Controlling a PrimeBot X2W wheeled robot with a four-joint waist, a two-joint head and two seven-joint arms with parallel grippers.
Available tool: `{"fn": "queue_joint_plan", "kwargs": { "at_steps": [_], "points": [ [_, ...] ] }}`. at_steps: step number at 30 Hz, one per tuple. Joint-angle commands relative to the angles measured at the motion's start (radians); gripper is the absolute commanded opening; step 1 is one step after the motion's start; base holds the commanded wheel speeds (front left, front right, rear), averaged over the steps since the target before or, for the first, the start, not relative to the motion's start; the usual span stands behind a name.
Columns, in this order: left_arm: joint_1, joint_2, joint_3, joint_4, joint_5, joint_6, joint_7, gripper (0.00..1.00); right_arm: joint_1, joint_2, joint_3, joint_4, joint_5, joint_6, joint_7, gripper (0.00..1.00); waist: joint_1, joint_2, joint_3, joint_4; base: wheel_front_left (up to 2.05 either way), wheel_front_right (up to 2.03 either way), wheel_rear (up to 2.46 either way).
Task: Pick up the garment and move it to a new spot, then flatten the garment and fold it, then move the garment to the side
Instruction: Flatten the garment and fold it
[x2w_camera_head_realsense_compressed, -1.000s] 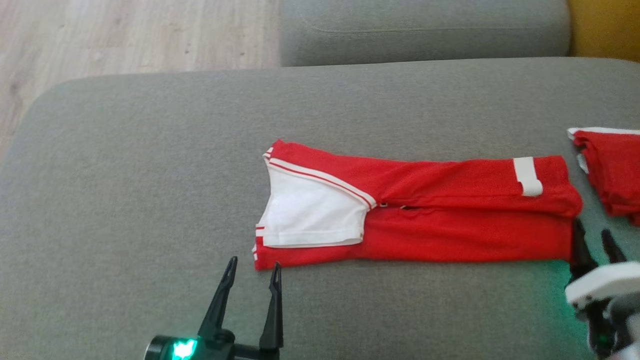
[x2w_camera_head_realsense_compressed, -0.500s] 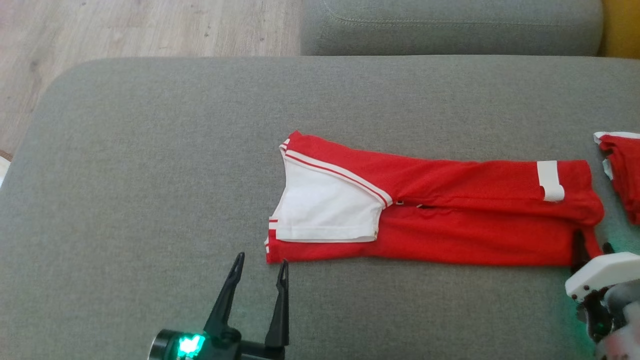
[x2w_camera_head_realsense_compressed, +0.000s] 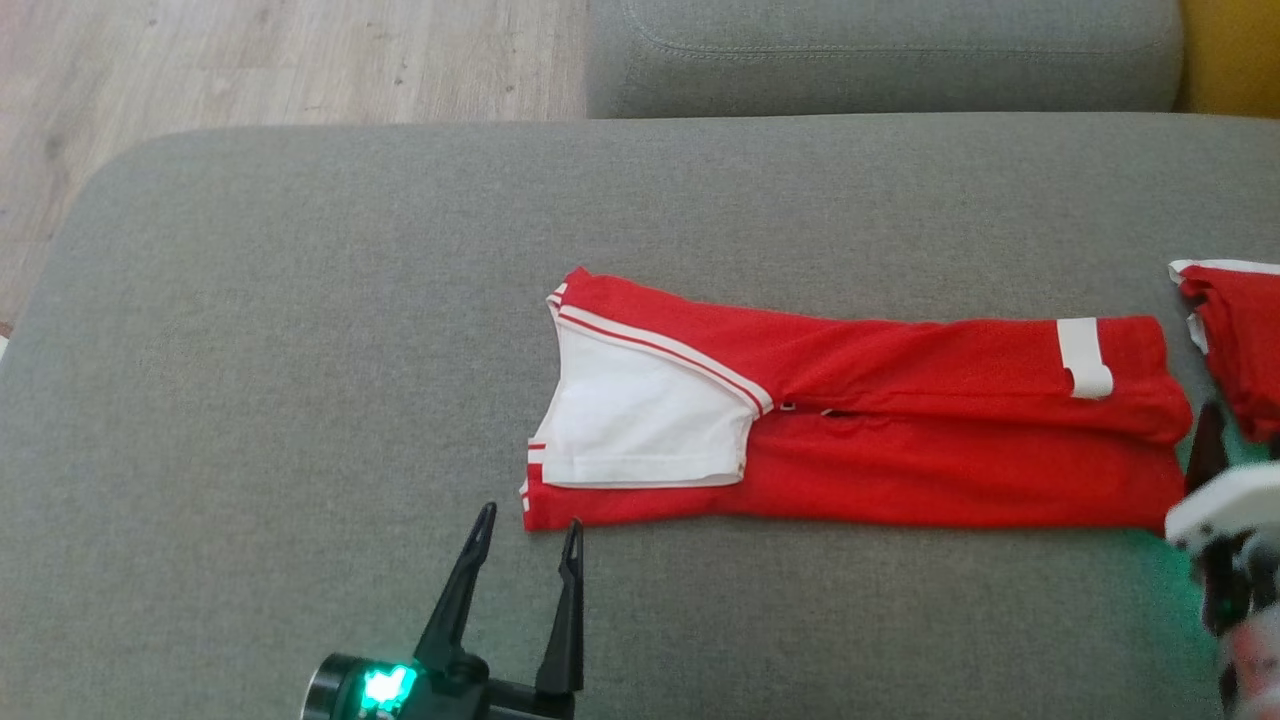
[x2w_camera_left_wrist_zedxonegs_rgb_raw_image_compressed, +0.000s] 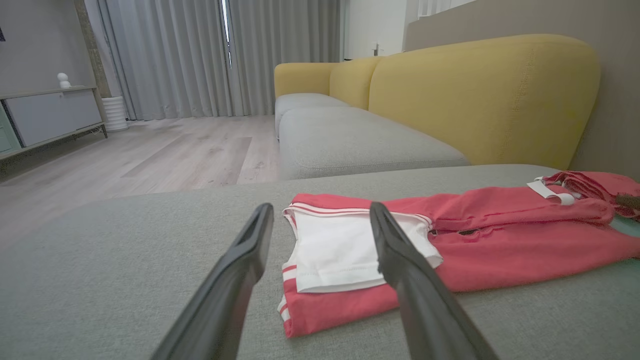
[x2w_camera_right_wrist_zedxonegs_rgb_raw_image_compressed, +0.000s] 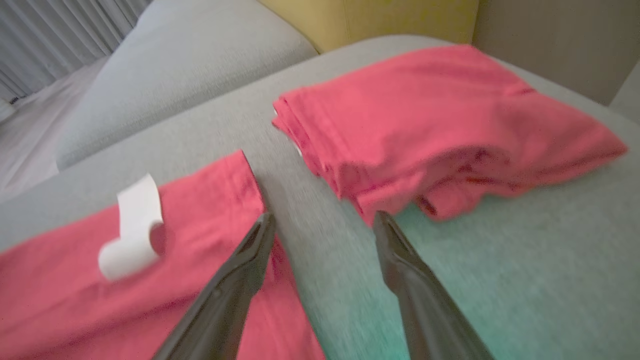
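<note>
Backed off the garment (x2w_camera_head_realsense_compressed: 900, 450) hem with right gripper (x2w_camera_right_wrist_zedxonegs_rgb_raw_image_compressed: 324, 219); folded long, flat on grey cushion (x2w_camera_head_realsense_compressed: 300, 300).
Looks soft, light, floppy: best pinched at end corners, layers together. Left gripper (x2w_camera_head_realsense_compressed: 530, 515) poised at near-left corner; both sets of jaws spread, empty.

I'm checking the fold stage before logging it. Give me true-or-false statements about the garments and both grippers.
1. The long red garment with a white panel lies folded on the grey fabric cushion. True.
2. The left gripper is shut on it. False: it is open, holding nothing.
3. A second folded red garment lies apart from it. True.
4. The right gripper grips that second garment. False: it is open, between the two garments.
</note>
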Motion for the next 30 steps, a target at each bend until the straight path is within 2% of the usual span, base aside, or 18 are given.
{"fn": "queue_joint_plan", "kwargs": {
  "at_steps": [1, 7, 12, 20, 21, 24, 25, 30],
  "points": [
    [-0.009, -0.016, 0.031, -0.027, 0.009, -0.007, -0.01, 1.0, -0.065, -0.013, 0.01, -0.015, -0.022, 0.007, -0.014, 1.0, -0.0001, -0.0001, 0.001, 0.001, 0.0, 0.0, 0.0],
    [-0.023, -0.025, 0.027, -0.026, 0.014, -0.018, -0.01, 1.0, -0.111, 0.002, -0.03, 0.044, -0.069, 0.007, 0.007, 1.0, -0.0001, -0.0001, 0.02, 0.02, 0.0, 0.0, 0.0],
    [-0.035, -0.031, 0.033, -0.026, 0.013, -0.023, -0.01, 1.0, -0.129, 0.013, -0.089, 0.145, -0.117, 0.007, 0.023, 1.0, -0.0001, -0.0001, 0.037, 0.035, 0.0, 0.0, 0.0],
    [-0.036, -0.038, 0.04, -0.031, 0.0, -0.027, -0.01, 1.0, -0.101, 0.107, -0.157, 0.21, -0.133, 0.007, 0.036, 1.0, -0.0001, -0.0001, 0.028, 0.033, 0.0, 0.0, 0.0],
    [-0.036, -0.039, 0.04, -0.032, -0.001, -0.027, -0.01, 1.0, -0.095, 0.114, -0.164, 0.212, -0.13, 0.007, 0.039, 0.84, -0.0001, -0.0001, 0.026, 0.031, 0.0, 0.0, 0.0],
    [-0.033, -0.04, 0.041, -0.034, -0.003, -0.028, -0.01, 1.0, -0.085, 0.13, -0.178, 0.218, -0.127, 0.007, 0.05, 0.08, -0.0001, -0.0001, 0.021, 0.027, 0.0, 0.0, 0.0],
    [-0.032, -0.041, 0.043, -0.035, -0.004, -0.029, -0.01, 1.0, -0.084, 0.134, -0.18, 0.219, -0.126, 0.007, 0.052, 0.0, -0.0001, -0.0001, 0.02, 0.025, 0.0, 0.0, 0.0],
    [-0.029, -0.041, 0.061, -0.039, 0.0, -0.031, -0.01, 1.0, -0.088, 0.132, -0.177, 0.213, -0.134, 0.007, 0.022, 0.0, -0.0001, -0.0001, 0.013, 0.01, 0.0, 0.0, 0.0]
  ]
}}
